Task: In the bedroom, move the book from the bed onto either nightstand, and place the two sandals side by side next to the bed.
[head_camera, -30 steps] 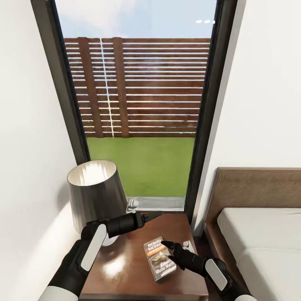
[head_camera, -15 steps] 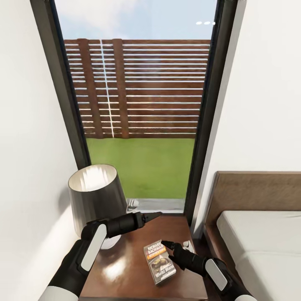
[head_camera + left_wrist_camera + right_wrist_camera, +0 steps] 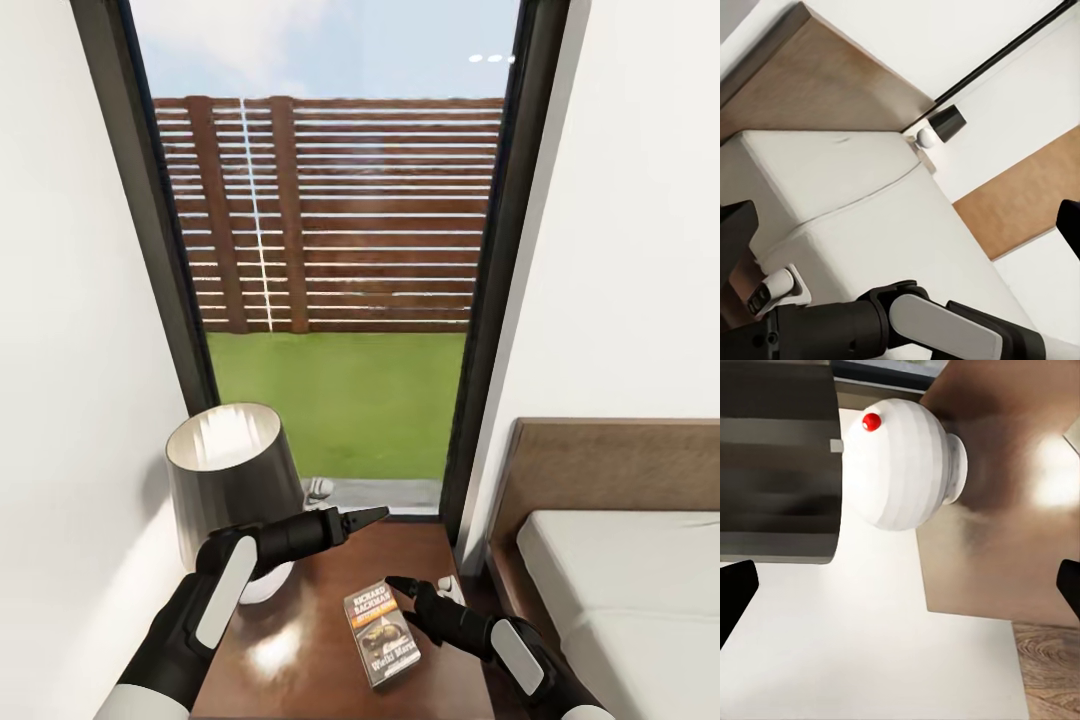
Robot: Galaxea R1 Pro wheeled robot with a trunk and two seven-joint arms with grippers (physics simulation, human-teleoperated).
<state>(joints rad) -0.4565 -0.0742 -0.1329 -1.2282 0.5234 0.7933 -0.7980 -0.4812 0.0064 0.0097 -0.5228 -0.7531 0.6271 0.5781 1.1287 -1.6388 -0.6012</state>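
Book (image 3: 382,634): thin paperback, dark cover w/ orange band, white lettering; flat on nightstand (image 3: 300,660), toward bed (image 3: 620,590).
Lamp (image 3: 232,475): grey shade, white round base, on nightstand's far side from bed.
Right gripper (image 3: 398,584): beside book's far corner, jaws wide apart, holding nothing.
Left gripper (image 3: 368,515): above nightstand, near lamp; jaws wide, empty.
Window (image 3: 330,250): behind nightstand; fence, grass.

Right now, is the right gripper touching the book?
Cannot tell. In the head view the right gripper overlaps the book's top corner on the nightstand; no gap or contact shows plainly.
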